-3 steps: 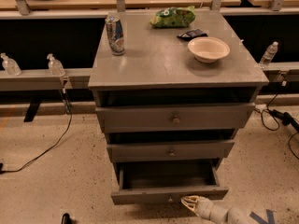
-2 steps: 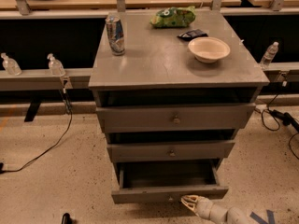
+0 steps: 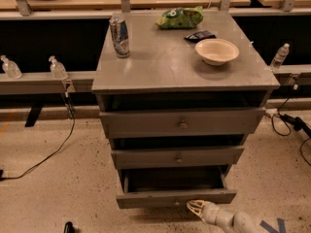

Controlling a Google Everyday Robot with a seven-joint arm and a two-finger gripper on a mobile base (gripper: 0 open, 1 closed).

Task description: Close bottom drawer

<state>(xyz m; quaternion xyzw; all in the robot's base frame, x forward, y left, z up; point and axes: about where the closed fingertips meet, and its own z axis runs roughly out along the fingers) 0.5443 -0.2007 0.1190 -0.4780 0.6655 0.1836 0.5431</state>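
- A grey cabinet with 3 drawers is seen from the front and above; its top serves as the counter (image 3: 165,67).
- The bottom drawer (image 3: 160,198) is pulled out well past the 2 fronts above it, and its dark inside is exposed.
- Its small knob (image 3: 176,204) is seen at the centre of the slim front.
- The gripper (image 3: 196,208) is placed low, just below and to the right of that knob, close to the front's lower edge, with the arm reaching in from the lower right.
- The gripper is closed, but whether the front is touched cannot be told; no object is seen in its grasp.
- The middle drawer (image 3: 178,157) and the top drawer (image 3: 182,122) are each left slightly out, with a dark gap above each.
- On the counter are set a can (image 3: 119,36) at the rear left, a green bag (image 3: 180,17) at the back, a dark packet (image 3: 199,35) beside it, and a bowl (image 3: 216,51) on the right.
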